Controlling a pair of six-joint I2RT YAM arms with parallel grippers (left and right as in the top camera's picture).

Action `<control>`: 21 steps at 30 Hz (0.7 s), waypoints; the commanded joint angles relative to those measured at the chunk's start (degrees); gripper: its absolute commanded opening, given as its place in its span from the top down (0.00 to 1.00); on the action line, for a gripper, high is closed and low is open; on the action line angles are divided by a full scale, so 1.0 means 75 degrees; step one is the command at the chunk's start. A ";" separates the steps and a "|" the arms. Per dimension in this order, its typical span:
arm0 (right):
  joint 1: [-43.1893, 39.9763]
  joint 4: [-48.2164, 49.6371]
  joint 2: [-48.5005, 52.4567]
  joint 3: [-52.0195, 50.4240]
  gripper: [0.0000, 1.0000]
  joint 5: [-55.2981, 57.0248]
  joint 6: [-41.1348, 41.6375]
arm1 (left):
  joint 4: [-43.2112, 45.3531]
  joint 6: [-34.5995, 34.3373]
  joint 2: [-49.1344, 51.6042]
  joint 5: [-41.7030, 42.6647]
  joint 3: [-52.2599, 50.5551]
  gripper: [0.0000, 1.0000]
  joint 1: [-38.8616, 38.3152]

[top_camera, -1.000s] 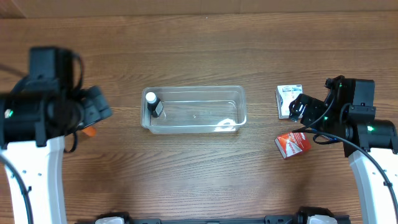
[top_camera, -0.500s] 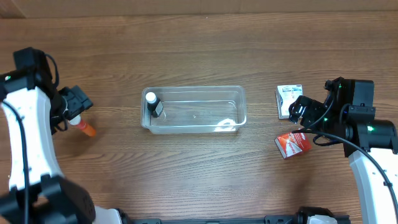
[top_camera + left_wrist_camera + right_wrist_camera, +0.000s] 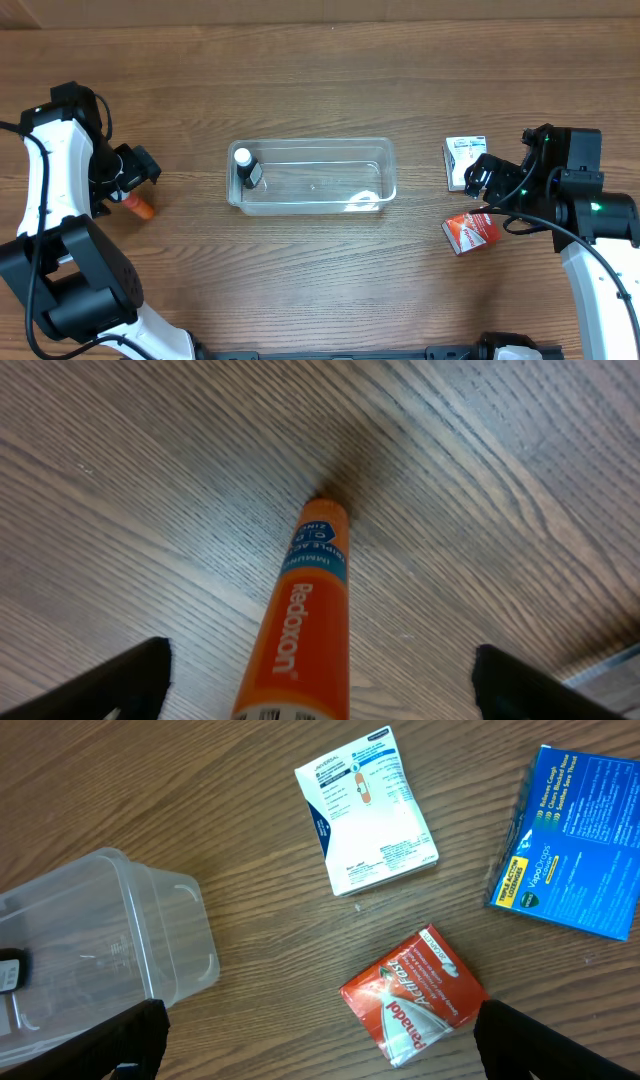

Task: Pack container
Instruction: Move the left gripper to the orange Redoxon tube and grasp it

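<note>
The clear plastic container sits mid-table with a small dark bottle with a white cap inside its left end. An orange Redoxon tube stands on the wood to the far left. My left gripper is right over it. In the left wrist view the tube stands between the wide-open fingers, untouched. My right gripper is open and empty above a red Panadol box, which also shows in the right wrist view.
A white box lies right of the container and shows in the right wrist view, with a blue box beside it. The container's corner is at the left of that view.
My left arm has swung left and back, and its gripper has come down to the orange tube. The right arm and the boxes have not moved.
</note>
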 commanded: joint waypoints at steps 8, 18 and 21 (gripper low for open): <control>-0.0047 -0.0020 -0.0032 0.0245 0.00 0.0070 0.0012 | -0.0032 0.0111 0.0085 0.0061 -0.0047 0.50 0.0032; -0.0047 -0.0017 -0.0032 0.0245 0.00 0.0070 0.0012 | -0.0029 0.0114 0.0079 0.0058 -0.0041 0.70 0.0012; -0.0047 -0.0017 -0.0032 0.0245 0.00 0.0070 0.0012 | -0.0032 0.0143 0.0079 0.0055 -0.0035 0.76 -0.0035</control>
